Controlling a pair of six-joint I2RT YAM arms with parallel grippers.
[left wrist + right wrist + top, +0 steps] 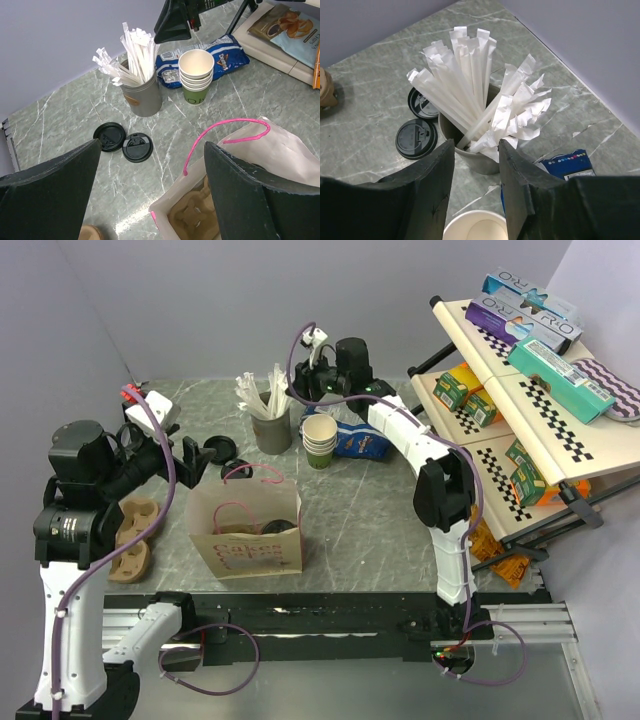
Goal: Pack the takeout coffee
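Both pincers are empty. The left pincer [152, 165] gapes wide over the bag [245, 548], where the coffee [281, 527] seems to sit, lid up. The right pincer [476, 150], half open, hovers above the straws [470, 85], likely to pick one.

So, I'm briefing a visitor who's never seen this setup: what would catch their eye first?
A white paper bag with pink handles stands open at front centre of the overhead view. Behind it, a grey cup of wrapped straws bristles beside a stack of cream paper cups. A slanted rack of colourful boxes fills the right side.
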